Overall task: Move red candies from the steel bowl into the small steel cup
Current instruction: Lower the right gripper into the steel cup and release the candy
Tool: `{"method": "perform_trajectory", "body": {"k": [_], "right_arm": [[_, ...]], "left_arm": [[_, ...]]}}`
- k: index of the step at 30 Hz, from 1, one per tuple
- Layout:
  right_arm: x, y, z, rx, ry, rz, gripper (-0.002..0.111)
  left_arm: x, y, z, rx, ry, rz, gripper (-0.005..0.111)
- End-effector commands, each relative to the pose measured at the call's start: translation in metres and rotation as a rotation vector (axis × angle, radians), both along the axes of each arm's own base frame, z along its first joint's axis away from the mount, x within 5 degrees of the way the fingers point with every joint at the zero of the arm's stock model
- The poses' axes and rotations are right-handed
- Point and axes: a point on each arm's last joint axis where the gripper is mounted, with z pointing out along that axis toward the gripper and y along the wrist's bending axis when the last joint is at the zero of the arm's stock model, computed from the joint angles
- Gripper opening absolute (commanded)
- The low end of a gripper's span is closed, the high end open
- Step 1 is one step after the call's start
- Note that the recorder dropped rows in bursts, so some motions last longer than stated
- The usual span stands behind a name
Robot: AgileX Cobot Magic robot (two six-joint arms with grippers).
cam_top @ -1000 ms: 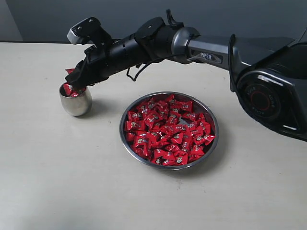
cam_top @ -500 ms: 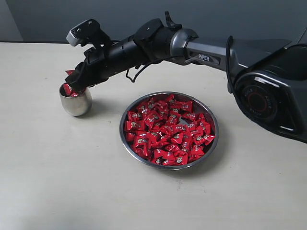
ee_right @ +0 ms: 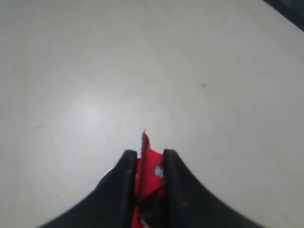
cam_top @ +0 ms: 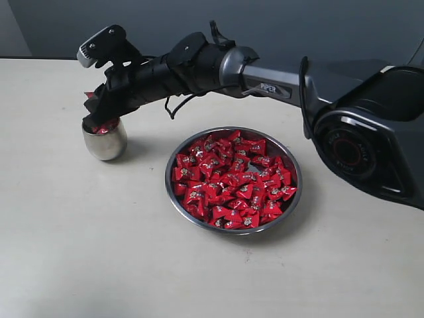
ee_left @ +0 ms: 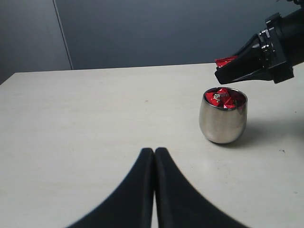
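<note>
The steel bowl [cam_top: 295, 173] sits mid-table, heaped with red candies [cam_top: 232, 182]. To its left stands the small steel cup [cam_top: 105, 142], which holds a few candies [ee_left: 224, 98] up to its rim. My right gripper [cam_top: 90, 107] reaches across and hovers just above the cup [ee_left: 222, 122], shut on one red candy [ee_right: 151, 171] whose pinched end pokes out past the fingertips. That candy [ee_left: 226, 61] shows above the cup's mouth, beside the right gripper [ee_left: 223, 72]. My left gripper [ee_left: 154, 151] is high over the table, a short way from the cup, shut with nothing in it.
The pale tabletop [cam_top: 79, 252] stretches round the bowl and cup. The right arm's base [cam_top: 371, 146] takes up the right side. A grey wall [ee_left: 142, 33] runs behind the table's far edge.
The right gripper, still holding the candy, has shifted a little left above the cup. The cup and bowl have not moved.
</note>
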Motion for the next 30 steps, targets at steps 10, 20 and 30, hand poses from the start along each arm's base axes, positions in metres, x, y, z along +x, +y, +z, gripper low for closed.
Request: {"method": "perform_trajectory", "body": {"k": [10, 20, 30], "right_arm": [[-0.002, 0.005, -0.013, -0.033, -0.028, 0.003, -0.001], [-0.002, 0.005, -0.014, -0.034, -0.025, 0.004, -0.001], [-0.002, 0.005, -0.014, -0.037, -0.026, 0.007, 0.048]], "left_arm": [[0.000, 0.000, -0.001, -0.007, -0.004, 0.000, 0.000], [0.000, 0.000, -0.001, -0.007, -0.004, 0.000, 0.000], [0.000, 0.000, -0.001, -0.007, -0.004, 0.000, 0.000]]}}
